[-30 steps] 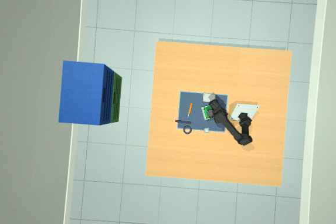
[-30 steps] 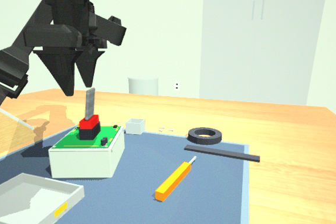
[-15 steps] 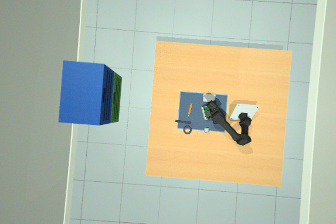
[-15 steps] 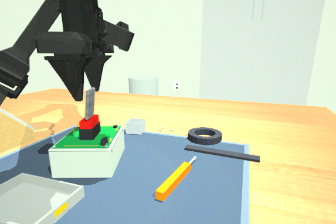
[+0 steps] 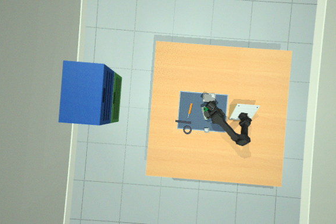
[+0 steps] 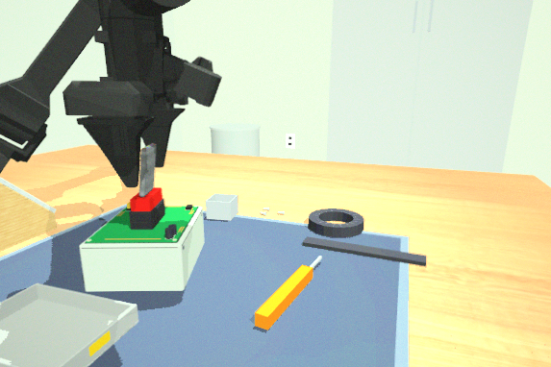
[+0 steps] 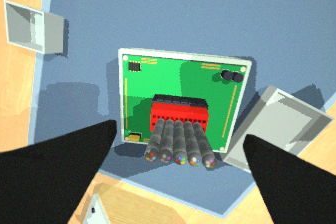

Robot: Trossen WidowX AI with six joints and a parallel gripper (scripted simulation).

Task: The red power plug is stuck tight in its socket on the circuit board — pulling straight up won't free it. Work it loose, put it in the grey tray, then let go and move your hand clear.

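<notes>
Red power plug [image 6: 146, 200] [image 7: 179, 114] sat in its socket [image 6: 144, 219] [image 7: 180, 100], inboard of the worktop's [image 5: 220, 164] [image 6: 487, 288] [image 7: 0, 120] edges; pincer [image 6: 147, 177] [image 7: 179, 133] spread wide around its cables [image 6: 147, 170] [image 7: 180, 142], gripping nothing, likely so it could descend astride.

Square wood table [image 5: 170, 158] [image 6: 487, 288] [image 7: 5, 100], light grain. Blue mat [image 5: 183, 102] [image 6: 222, 288] [image 7: 90, 65] lies flat, well inside all four table edges. Top view: tilted white board [image 5: 244, 111] [image 6: 11, 211] [image 7: 130, 210] between mat and right table edge; black ring [image 5: 183, 129] [image 6: 336, 230] overlaps mat's lower-left corner; tiny white bits [image 5: 197, 133] [image 6: 281, 212] on wood just off mat's lower edge.
</notes>
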